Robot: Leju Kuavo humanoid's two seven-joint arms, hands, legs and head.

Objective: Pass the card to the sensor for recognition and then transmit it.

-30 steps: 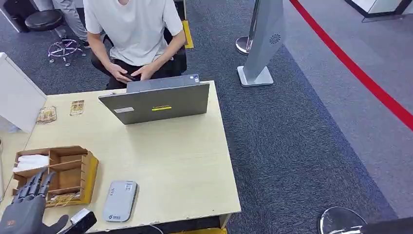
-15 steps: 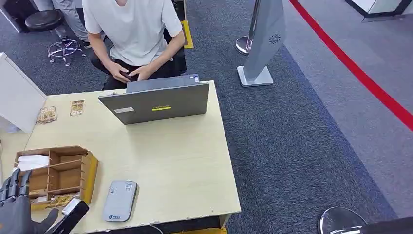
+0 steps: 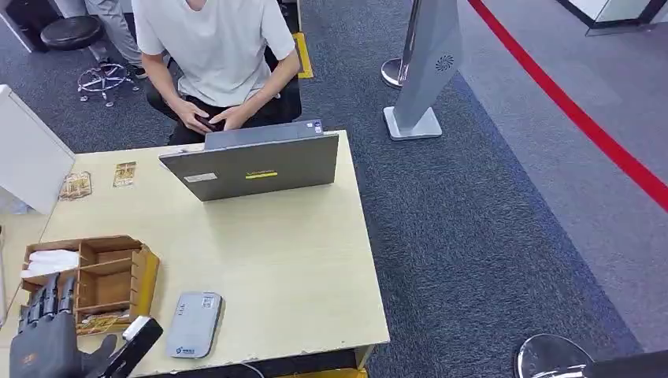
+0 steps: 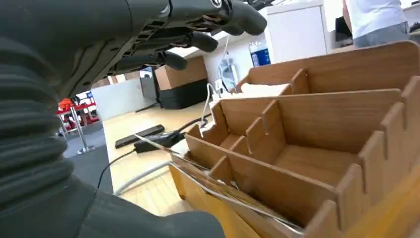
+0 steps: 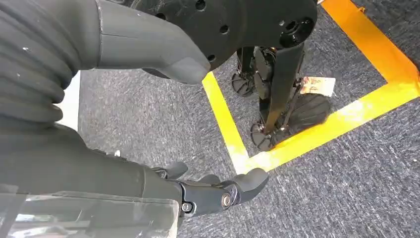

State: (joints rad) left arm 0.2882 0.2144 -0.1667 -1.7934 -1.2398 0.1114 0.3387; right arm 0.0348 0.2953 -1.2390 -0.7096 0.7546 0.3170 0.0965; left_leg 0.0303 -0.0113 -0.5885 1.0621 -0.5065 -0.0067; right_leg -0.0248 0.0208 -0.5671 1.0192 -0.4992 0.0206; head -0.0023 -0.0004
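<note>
My left hand (image 3: 47, 335) hovers open, fingers spread, holding nothing, over the wooden organizer (image 3: 118, 276). Card (image 3: 98, 323) lies flat in the organizer's nearest slot, just ahead of my fingers, long axis running sideways. Sensor (image 3: 194, 324) sits beside it, to the right. Right hand (image 5: 218, 191) hangs low, holds nothing, fingers loosely curled.

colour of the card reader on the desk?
Light grey card reader, with a small label and logo; clearest in the head view.
</note>
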